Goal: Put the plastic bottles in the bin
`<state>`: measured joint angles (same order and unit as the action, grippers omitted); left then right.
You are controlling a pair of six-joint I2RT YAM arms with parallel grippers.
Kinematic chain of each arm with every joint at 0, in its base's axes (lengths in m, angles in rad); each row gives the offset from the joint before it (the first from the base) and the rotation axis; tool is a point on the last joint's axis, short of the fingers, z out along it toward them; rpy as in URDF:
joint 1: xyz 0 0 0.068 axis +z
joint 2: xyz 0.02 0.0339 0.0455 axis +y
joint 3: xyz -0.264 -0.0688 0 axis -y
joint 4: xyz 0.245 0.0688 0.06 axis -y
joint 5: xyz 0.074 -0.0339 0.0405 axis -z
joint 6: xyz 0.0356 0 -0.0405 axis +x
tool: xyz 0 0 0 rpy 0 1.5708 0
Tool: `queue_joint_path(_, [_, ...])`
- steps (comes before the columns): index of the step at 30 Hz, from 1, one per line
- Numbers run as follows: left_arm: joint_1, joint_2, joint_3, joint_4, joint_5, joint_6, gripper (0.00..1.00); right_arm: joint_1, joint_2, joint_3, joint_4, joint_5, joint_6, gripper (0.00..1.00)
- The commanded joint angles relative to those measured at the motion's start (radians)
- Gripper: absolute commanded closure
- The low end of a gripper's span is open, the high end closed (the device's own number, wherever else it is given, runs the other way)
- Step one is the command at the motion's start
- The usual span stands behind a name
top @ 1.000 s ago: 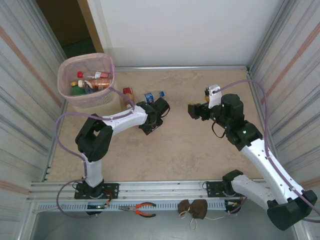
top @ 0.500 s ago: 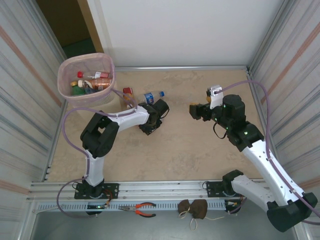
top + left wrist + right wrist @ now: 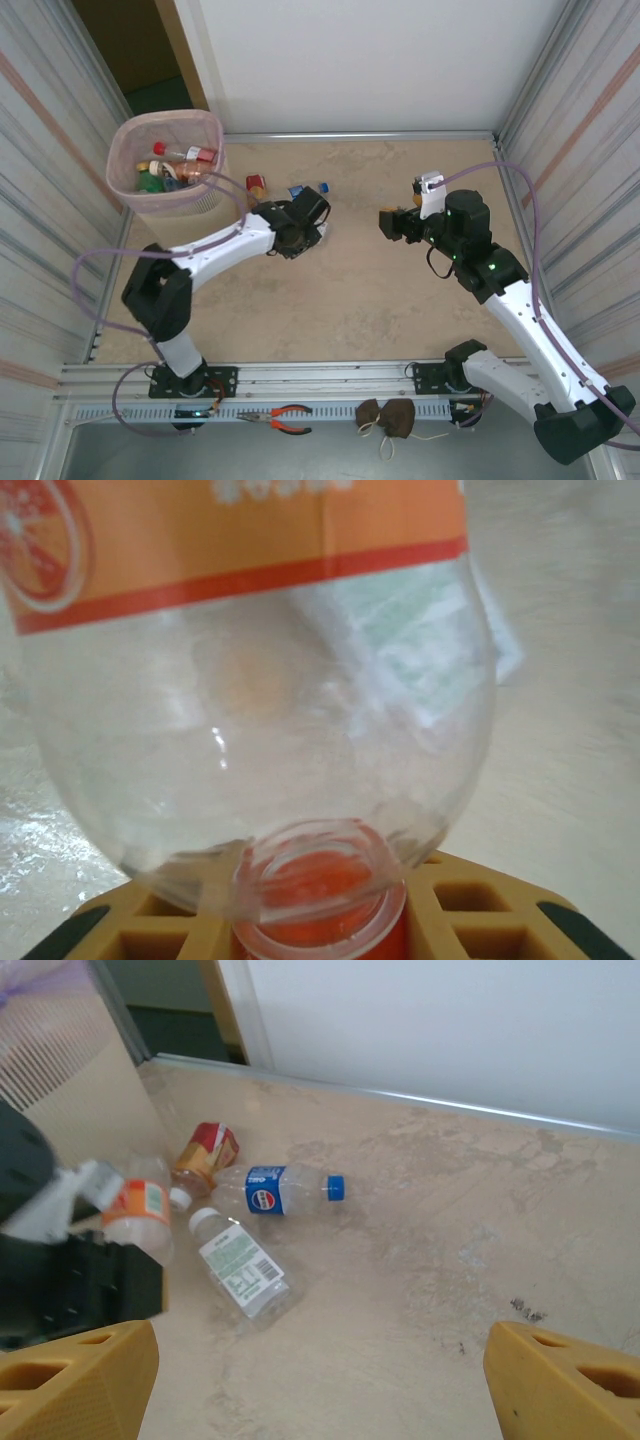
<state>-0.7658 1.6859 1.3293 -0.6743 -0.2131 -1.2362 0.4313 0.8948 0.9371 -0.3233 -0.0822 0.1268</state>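
My left gripper (image 3: 320, 925) is shut on the red cap and neck of a clear plastic bottle with an orange label (image 3: 250, 700). In the right wrist view this bottle (image 3: 140, 1215) stands out from the black left gripper (image 3: 60, 1280), above the table. Three more bottles lie beside it: one blue-labelled with a blue cap (image 3: 270, 1188), one clear with a white cap (image 3: 240, 1265), one brown with a red label (image 3: 203, 1155). The pale-pink bin (image 3: 128, 140) stands at the far left with several bottles inside. My right gripper (image 3: 388, 222) hovers open and holds nothing, right of the bottles.
Striped walls close in the table on the left and right, and a white wall stands behind it. Pliers (image 3: 285, 418) and a brown cloth bundle (image 3: 388, 418) lie on the front rail. The left arm's cable loops near the bin's side.
The left gripper has shut on the orange-labelled bottle. The left arm's elbow has swung out to the left and the wrist moved slightly back. The right arm has stayed still.
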Motion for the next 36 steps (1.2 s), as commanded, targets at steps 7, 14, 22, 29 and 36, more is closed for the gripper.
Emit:
queue_joint_path(7, [0.010,-0.225,0.035,0.119,0.060,0.451,0.73,-0.008,-0.010,0.031,-0.002,-0.012,0.007,0.16])
queue_joint_path(14, [0.088,-0.306,0.160,0.024,0.180,0.715,0.74,-0.008,-0.006,0.048,-0.002,-0.013,0.005,0.17])
queue_joint_path(22, [0.313,-0.384,0.316,-0.151,0.331,0.952,0.75,-0.008,0.009,0.056,0.008,-0.019,0.005,0.17])
queue_joint_path(29, [0.603,-0.347,0.501,-0.376,0.459,1.151,0.77,-0.005,0.031,0.062,0.020,-0.031,0.008,0.17])
queue_joint_path(36, [0.848,-0.258,0.610,-0.522,0.505,1.282,0.78,0.002,0.050,0.060,0.037,-0.037,0.017,0.17])
